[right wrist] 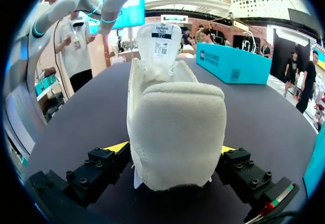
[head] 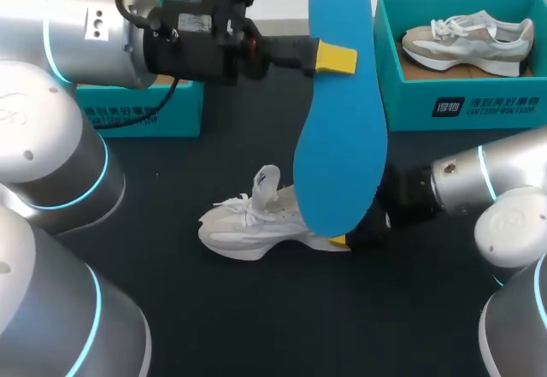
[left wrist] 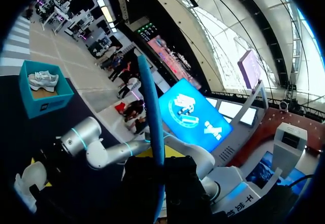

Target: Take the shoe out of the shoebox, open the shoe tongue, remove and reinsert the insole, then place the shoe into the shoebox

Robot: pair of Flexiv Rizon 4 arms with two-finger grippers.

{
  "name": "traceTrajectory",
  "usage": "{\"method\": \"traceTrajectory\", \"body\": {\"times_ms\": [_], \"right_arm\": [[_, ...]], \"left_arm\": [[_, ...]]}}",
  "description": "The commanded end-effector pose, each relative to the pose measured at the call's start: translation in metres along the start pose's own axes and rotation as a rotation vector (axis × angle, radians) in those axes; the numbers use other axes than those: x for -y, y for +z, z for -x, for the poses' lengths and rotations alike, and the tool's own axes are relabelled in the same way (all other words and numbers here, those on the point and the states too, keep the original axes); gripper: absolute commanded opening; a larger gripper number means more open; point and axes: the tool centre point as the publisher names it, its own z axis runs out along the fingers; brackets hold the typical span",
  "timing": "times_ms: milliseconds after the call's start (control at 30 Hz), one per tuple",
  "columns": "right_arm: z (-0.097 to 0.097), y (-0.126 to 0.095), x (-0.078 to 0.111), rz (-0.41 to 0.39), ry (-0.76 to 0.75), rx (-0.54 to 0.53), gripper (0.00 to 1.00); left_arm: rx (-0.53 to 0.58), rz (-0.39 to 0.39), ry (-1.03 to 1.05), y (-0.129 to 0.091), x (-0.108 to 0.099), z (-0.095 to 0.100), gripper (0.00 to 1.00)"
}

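Observation:
My left gripper (head: 335, 57) is shut on a large blue insole (head: 340, 112) and holds it up over the middle of the table. In the left wrist view the insole (left wrist: 152, 117) shows edge-on, rising from between the fingers. Below it a white shoe (head: 252, 219) stands on the dark table, tongue raised. My right gripper (head: 355, 228) sits at the shoe's heel. In the right wrist view the heel (right wrist: 175, 132) fills the gap between the open fingers (right wrist: 117, 147), one on each side. The teal shoebox (head: 479, 108) stands at the back right.
Another pale shoe (head: 468, 42) lies inside the shoebox. A second teal box (head: 141, 108) stands at the back left, behind my left arm, and shows ahead of the shoe as a teal box (right wrist: 233, 64) in the right wrist view. Bare dark table (head: 256, 309) lies in front of the shoe.

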Motion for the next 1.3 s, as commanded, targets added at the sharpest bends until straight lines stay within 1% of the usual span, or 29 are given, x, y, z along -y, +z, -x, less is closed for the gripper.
{"method": "traceTrajectory", "body": {"times_ms": [33,167,267,333,400,467,567,733,800,933,967,1167,1233,1300], "right_arm": [[-0.004,-0.012,0.003,-0.02,0.014,0.04,1.0],[0.004,-0.022,0.004,-0.038,0.015,0.077,1.0],[0.005,-0.027,-0.001,-0.046,0.005,0.083,1.0],[0.005,-0.031,-0.004,-0.078,0.003,0.088,1.0],[0.005,-0.035,-0.005,-0.17,0.034,0.091,1.0],[0.006,-0.041,-0.008,-0.239,0.023,0.104,1.0],[0.005,-0.052,-0.011,-0.296,0.032,0.101,1.0],[0.006,-0.074,-0.017,-0.412,0.025,0.151,1.0],[0.006,-0.084,-0.022,-0.441,0.012,0.175,1.0],[0.006,-0.097,-0.03,-0.484,-0.018,0.185,1.0],[0.006,-0.1,-0.031,-0.51,-0.026,0.188,1.0],[0.013,-0.117,-0.033,-0.56,-0.022,0.201,1.0],[0.015,-0.121,-0.033,-0.565,-0.02,0.202,1.0],[0.017,-0.126,-0.033,-0.596,-0.013,0.212,1.0]], "left_arm": [[0.0,-0.003,0.0,0.0,-0.002,0.0,0.0],[0.0,-0.003,0.0,0.0,-0.002,0.0,0.0],[0.0,-0.003,0.0,0.0,-0.002,0.0,0.0],[0.0,-0.003,0.0,0.0,-0.002,0.0,0.0],[0.0,-0.003,0.0,0.0,-0.002,0.0,0.0],[0.0,-0.003,0.0,0.0,-0.002,0.0,0.0],[0.0,-0.003,0.0,0.0,-0.002,0.0,0.0],[0.0,-0.003,0.0,0.0,-0.002,0.0,0.0],[0.0,-0.003,0.0,0.0,-0.002,0.0,0.0],[0.0,-0.003,0.0,0.0,-0.002,0.0,0.0],[0.0,-0.003,0.0,0.0,-0.002,0.0,0.0],[0.0,-0.003,0.0,0.0,-0.002,0.0,0.0],[0.0,-0.003,0.0,0.0,-0.002,0.0,0.0],[0.0,-0.003,0.0,0.0,-0.002,0.0,0.0]]}}
